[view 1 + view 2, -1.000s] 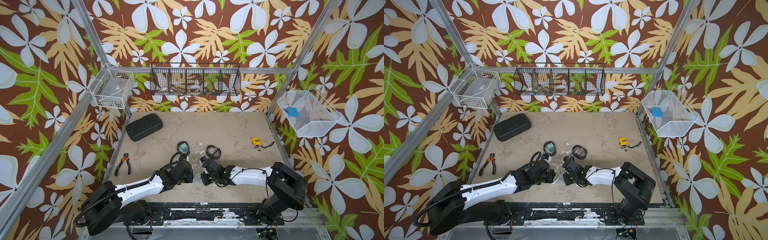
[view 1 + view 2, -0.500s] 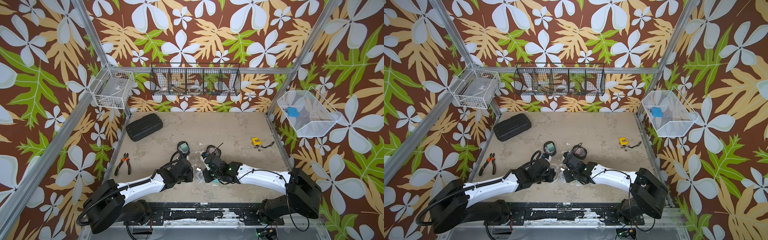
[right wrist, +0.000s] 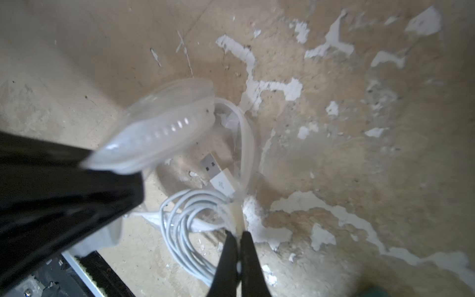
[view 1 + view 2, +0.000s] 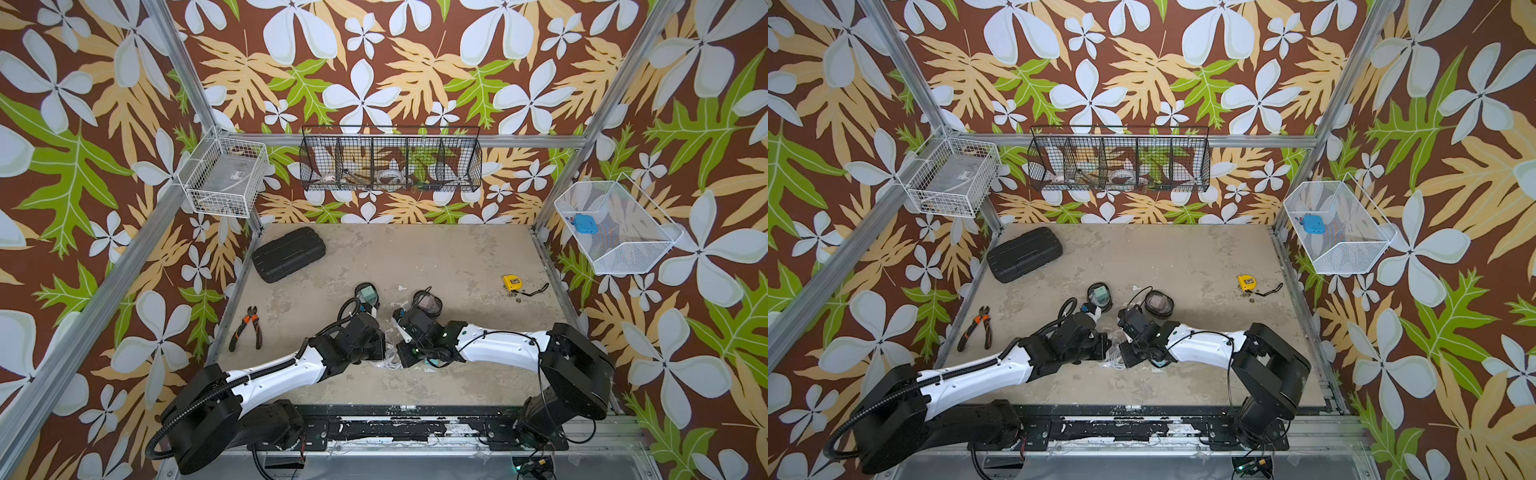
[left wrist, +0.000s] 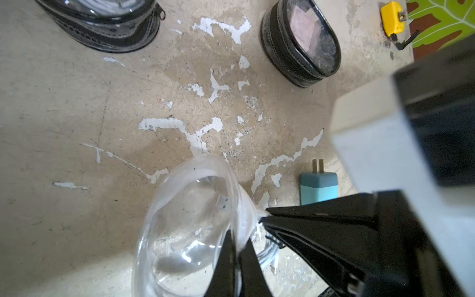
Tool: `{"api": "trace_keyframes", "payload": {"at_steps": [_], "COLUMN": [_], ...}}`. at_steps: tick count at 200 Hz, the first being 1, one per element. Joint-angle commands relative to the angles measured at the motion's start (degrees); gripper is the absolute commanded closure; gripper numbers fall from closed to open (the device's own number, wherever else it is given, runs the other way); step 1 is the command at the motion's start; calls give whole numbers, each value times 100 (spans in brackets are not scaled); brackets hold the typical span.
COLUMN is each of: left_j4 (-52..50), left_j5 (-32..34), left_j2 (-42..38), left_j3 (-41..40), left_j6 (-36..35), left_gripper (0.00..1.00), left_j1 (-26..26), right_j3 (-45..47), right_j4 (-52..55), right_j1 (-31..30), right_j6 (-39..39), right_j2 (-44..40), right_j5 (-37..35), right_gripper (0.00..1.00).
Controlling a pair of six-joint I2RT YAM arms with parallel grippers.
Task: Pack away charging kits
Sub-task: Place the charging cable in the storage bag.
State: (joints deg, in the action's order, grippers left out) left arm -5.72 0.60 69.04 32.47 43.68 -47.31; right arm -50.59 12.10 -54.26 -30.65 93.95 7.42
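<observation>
Jaws of left gripper [image 5: 237,239] and right gripper [image 3: 237,235] each pinch the pouch [image 5: 190,205] rim, which is barely discernible in both top views. The right gripper half hides the plug [image 5: 318,189] and partly covers the cable [image 3: 180,218].

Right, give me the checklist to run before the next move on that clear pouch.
1. Left gripper shut on clear pouch rim: ok.
2. Right gripper shut on the opposite rim: ok.
3. Pouch mouth spread open: ok.
4. White cable inside: not ok, coil on the table.
5. Teal plug inside: not ok, lies on the table beside.
</observation>
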Motion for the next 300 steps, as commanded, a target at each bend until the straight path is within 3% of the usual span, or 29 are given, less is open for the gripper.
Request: {"api": "trace_keyframes", "payload": {"at_steps": [1,24,48,69,164,242,279,300], "left_j4": [161,252,1145,1517,1828,2092,2136,2127], "left_j5": [-90,-194,-645,-658,-591,-713,-655,-663], "left_j2": [-223,-353,-588,-750,-891,-779,-819,-780], "left_j3": [-128,-243,-739,-973,-1261,-1428,-1480,-1487], "left_j6": [63,57,249,309,255,202,220,193], "left_gripper": [100,100,100,100,100,100,100,100], "left_j1": [20,29,29,31,33,29,29,33], "right_j3": [117,49,-226,-541,-806,-1407,-1297,-1183], "right_j4": [-231,-219,-161,-12,-449,-178,-433,-773], "right_j1": [3,3,4,3,317,399,414,489], "right_j6": [39,56,124,232,-64,-1,-231,-480], "right_j2": [27,-23,-15,143,806,1295,1409,1411], "right_j5": [-65,-100,36,201,1224,1837,1952,2360], "right_gripper": [100,100,100,100,100,100,100,100]}}
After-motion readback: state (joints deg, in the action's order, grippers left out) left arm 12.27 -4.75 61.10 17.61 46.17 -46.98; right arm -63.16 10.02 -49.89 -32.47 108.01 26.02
